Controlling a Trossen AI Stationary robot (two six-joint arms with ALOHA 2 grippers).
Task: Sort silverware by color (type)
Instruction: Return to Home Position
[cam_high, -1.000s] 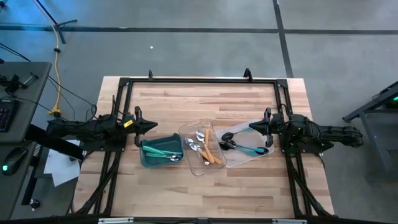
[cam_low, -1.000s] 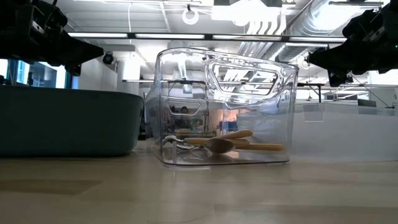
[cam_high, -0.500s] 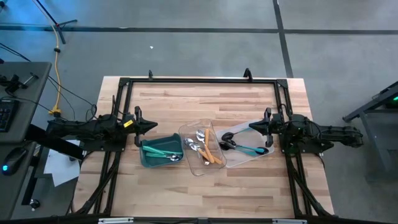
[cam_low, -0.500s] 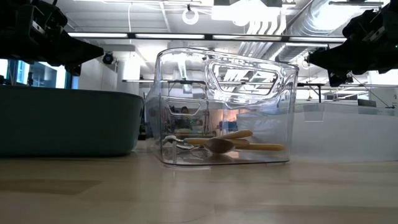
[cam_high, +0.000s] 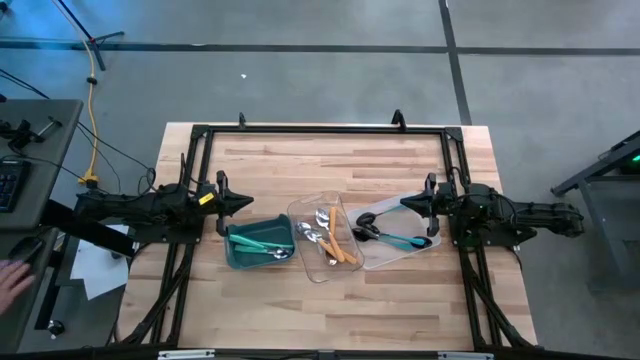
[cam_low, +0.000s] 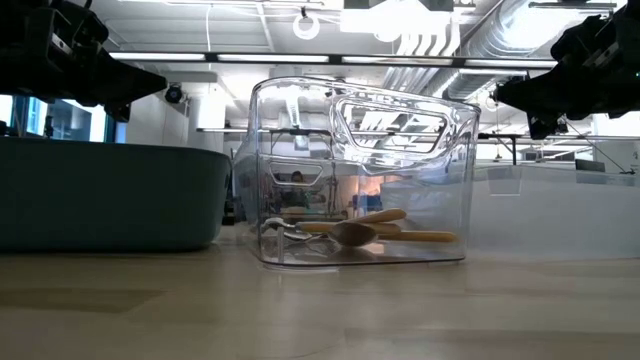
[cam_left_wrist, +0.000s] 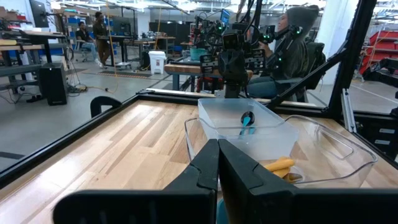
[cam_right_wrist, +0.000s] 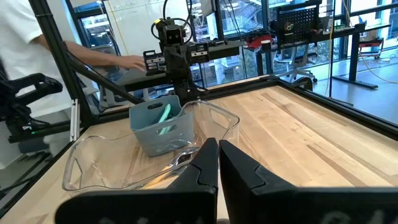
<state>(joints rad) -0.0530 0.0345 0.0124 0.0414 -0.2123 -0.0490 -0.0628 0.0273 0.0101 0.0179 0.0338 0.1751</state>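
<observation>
Grey workshop floor; on it a wooden counter framed in black rails. Left pincer: fingers pressed together on nothing, held level at the counter's left side. Right pincer: likewise together and empty, at the right side, facing the left one across the containers. This reads as a parked stance, apt for arms with nothing more to carry. Between them, in a row:

- A teal bin nearest the left pincer, holding teal-handled spoons.
- A clear tray in the middle, with orange-handled spoons, silver-headed, lying flat on its floor.
- A second clear tray just beside the right pincer, with black-headed pieces on teal handles.

Each kind of silverware lies in its own container and none shows loose on the counter, so the sort is judged complete. A person's hand rests at a desk well off the counter's left.
</observation>
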